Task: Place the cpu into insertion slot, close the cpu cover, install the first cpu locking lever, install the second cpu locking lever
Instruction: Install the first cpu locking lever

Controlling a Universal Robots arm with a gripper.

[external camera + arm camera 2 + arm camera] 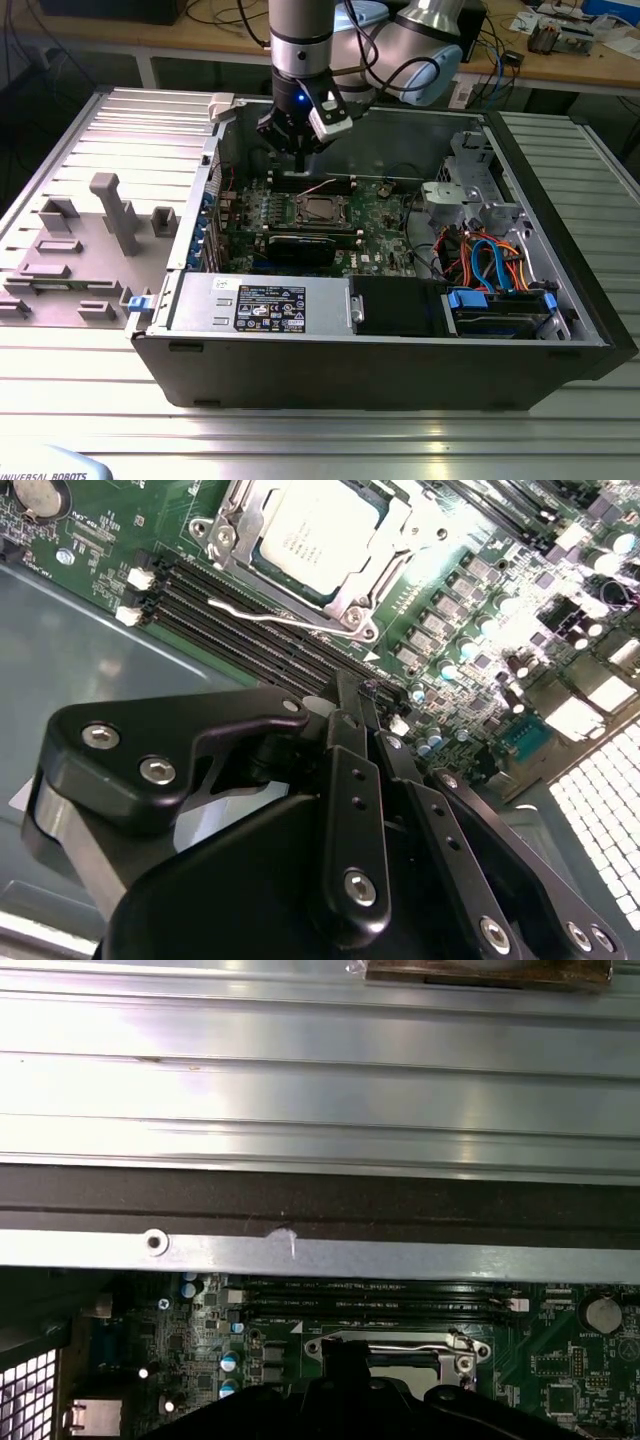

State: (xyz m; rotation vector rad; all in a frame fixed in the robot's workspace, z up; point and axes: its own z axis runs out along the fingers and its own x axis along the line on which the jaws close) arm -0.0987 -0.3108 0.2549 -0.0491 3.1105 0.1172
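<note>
Fingers (352,730) of the gripper (365,705) are pressed together, with nothing between them, as the second wrist view shows.

From largest to smallest: the open computer case (560,290) lies on a ribbed metal table (300,440). Inside it sits the green motherboard (385,225). The gripper (300,155) hangs over the rear part of the board, above the black memory slots (250,645) and near the insertion slot (319,209).

The cpu cover (400,540) lies flat on the slot, and the cpu (315,530) is seen through its window. 1 thin wire locking lever (270,615) runs along the slot's edge, beside the memory slots.
</note>
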